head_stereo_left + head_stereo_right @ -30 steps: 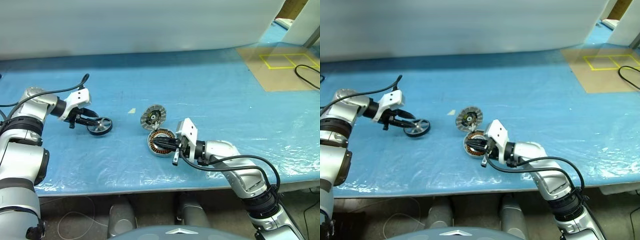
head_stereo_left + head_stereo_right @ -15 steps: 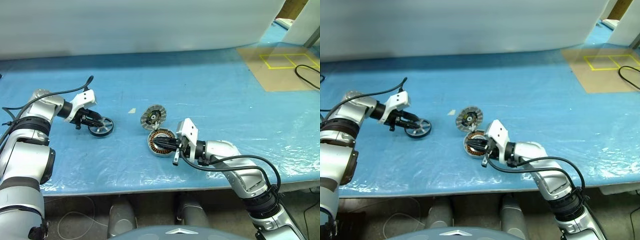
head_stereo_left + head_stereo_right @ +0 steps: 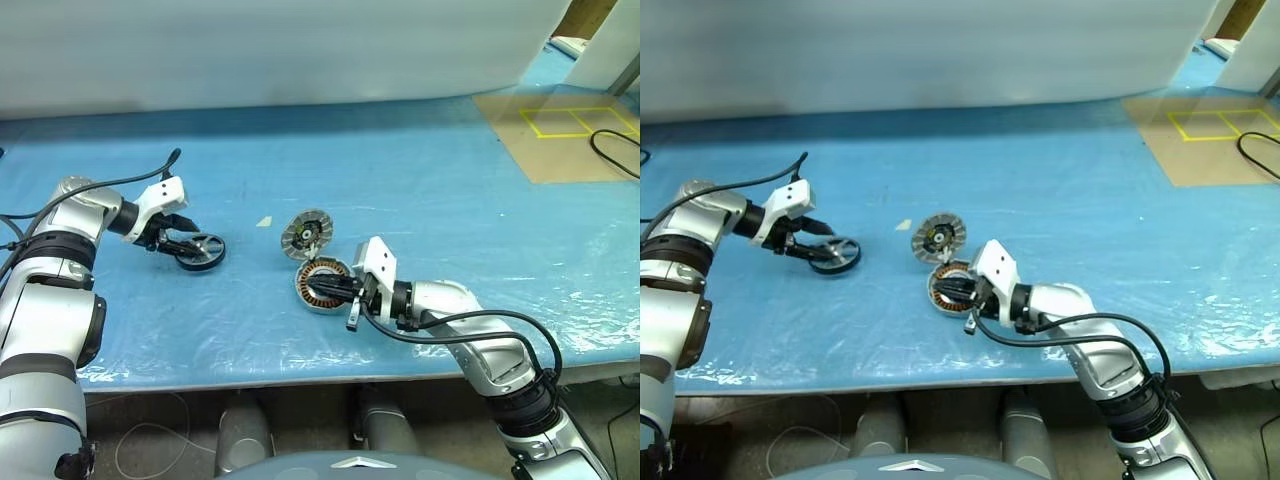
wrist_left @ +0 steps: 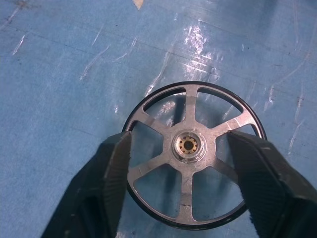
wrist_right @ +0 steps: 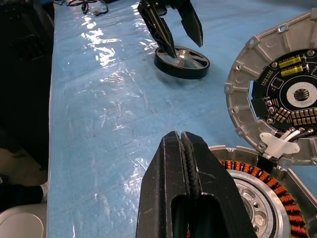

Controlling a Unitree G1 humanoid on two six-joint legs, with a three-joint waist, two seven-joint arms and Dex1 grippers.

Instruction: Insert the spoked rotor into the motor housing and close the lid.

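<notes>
The spoked rotor [image 4: 190, 146], a dark-rimmed ring with silver spokes and a small hub, lies flat on the blue table cover at the left [image 3: 200, 250]. My left gripper [image 4: 179, 143] is open, its fingers over the rotor. The motor housing [image 3: 322, 283] sits near the table's middle, its copper windings showing. Its lid [image 3: 306, 234] stands tilted open on the far rim, with the segmented face and dark centre toward me. My right gripper [image 5: 181, 144] is shut, holds nothing, and its tip is over the housing.
A brown sheet with yellow tape squares [image 3: 560, 135] lies at the back right, with a black cable [image 3: 615, 150] looping over it. A small pale scrap [image 3: 263, 222] lies between rotor and lid. The table's front edge runs just below the right arm.
My left gripper's fingers have spread apart over the rotor, which stays flat where it was. The right gripper has not moved.
</notes>
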